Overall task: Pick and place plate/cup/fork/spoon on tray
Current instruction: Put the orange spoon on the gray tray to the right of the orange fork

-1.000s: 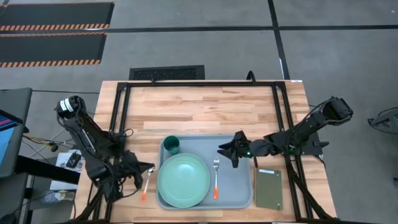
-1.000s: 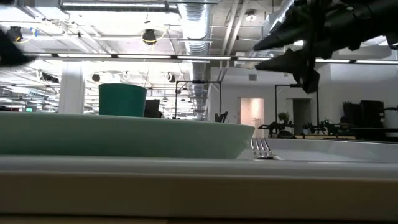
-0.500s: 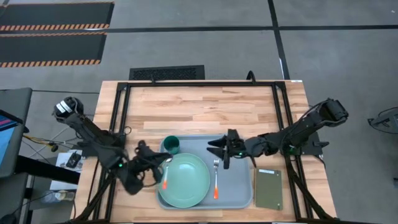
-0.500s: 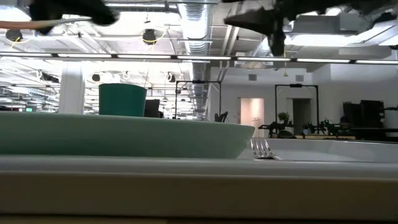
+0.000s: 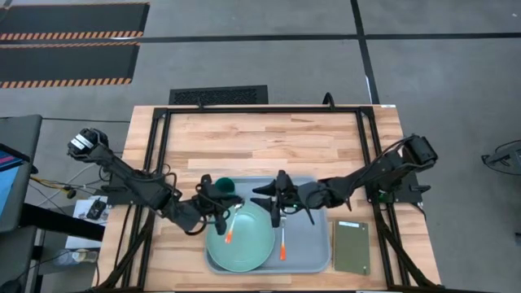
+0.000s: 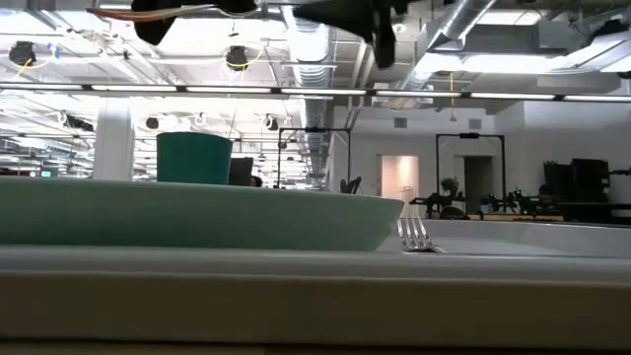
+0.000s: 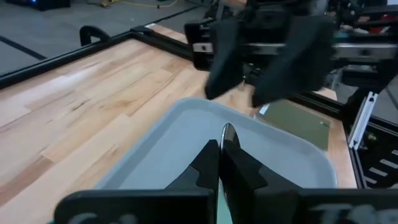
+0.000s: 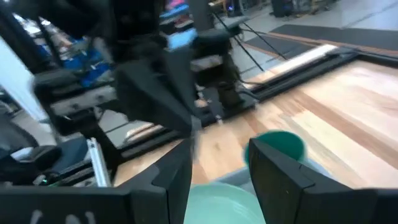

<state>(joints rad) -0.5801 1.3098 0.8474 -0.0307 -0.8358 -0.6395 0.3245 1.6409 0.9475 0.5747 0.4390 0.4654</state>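
Silver spoon (image 5: 232,224) with orange handle tip: now raised above the mint-green plate (image 5: 242,244), bowl end pinched in the left gripper (image 5: 220,201), handle tip hanging over the plate's near-left part. A second ago held above the bare wood just left of the tray, already pinched in that gripper; half a second ago already lifted and crossing the tray rim. Reads as picked and in transit, release not yet made.

Tray (image 5: 316,256), pale blue-grey: already carries the plate, the dark green cup (image 5: 225,188) at its far-left corner, and the fork (image 5: 282,238) just right of the plate, tines pointing away from the front edge. Leaves the spoon as the last item to set down.

Left gripper fingers (image 7: 208,163): pressed together on the spoon, its thin metal edge showing between them in the left wrist view.

Right gripper (image 5: 273,198): advanced steadily leftward across the tray over the same second, now above the plate's far-right rim, close to the left gripper, nothing held. Fingers (image 8: 175,180) spread apart, cup visible through the gap in the right wrist view.

Risk, as judged: two grippers crowded over one plate, little room for lowering the spoon.

Olive-green pad (image 5: 352,247): on the table just right of the tray, untouched.
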